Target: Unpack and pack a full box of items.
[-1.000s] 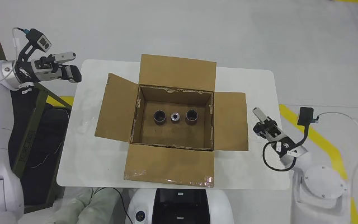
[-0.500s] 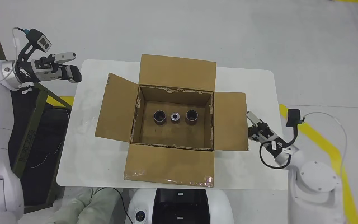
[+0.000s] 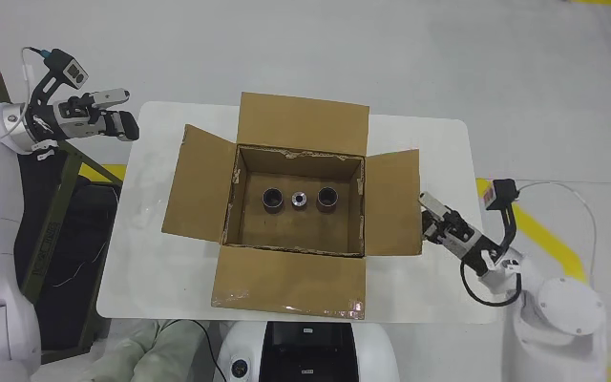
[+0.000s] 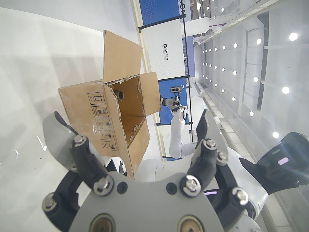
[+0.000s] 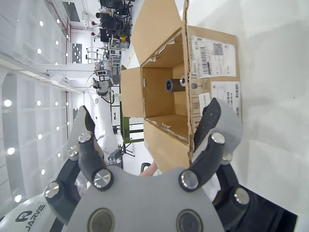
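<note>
Right gripper (image 3: pixel 430 208), spread and empty, sits just beside the open box (image 3: pixel 286 277), apparently starting to push up its right flap.

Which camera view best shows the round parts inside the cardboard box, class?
The top view: it looks straight down into the open box, so all three round parts show in a row on its floor. The left wrist view catches one past a wall; the right wrist view shows one fully and another's end.
</note>
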Robot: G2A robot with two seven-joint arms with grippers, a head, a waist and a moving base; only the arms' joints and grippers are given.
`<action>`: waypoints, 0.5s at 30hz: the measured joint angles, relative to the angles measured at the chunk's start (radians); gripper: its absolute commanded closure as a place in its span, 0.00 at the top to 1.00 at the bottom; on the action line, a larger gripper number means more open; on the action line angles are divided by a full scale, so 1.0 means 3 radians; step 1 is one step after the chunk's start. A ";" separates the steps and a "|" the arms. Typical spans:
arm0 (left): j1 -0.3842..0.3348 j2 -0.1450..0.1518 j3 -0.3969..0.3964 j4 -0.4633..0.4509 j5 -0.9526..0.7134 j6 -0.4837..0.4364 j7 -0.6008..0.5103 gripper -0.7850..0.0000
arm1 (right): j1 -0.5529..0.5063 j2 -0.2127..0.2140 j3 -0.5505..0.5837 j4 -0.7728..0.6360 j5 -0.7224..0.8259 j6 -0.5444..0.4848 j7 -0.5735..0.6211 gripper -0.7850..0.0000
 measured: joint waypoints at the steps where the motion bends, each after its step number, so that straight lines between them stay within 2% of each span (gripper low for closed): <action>1: 0.0000 0.0000 0.0000 0.0000 0.0000 0.0000 0.0000 1.00 | 0.0006 0.0007 -0.0015 -0.0029 0.0043 -0.0005 0.0017 1.00; 6: 0.0000 0.0000 0.0000 0.0000 0.0000 0.0000 0.0000 1.00 | 0.0077 0.0037 -0.0154 -0.0132 0.0091 -0.0014 0.0055 1.00; 15: 0.0000 0.0000 0.0000 0.0000 0.0000 0.0000 0.0000 1.00 | 0.0354 0.0079 -0.0710 -0.0076 -0.0086 0.0056 0.0001 1.00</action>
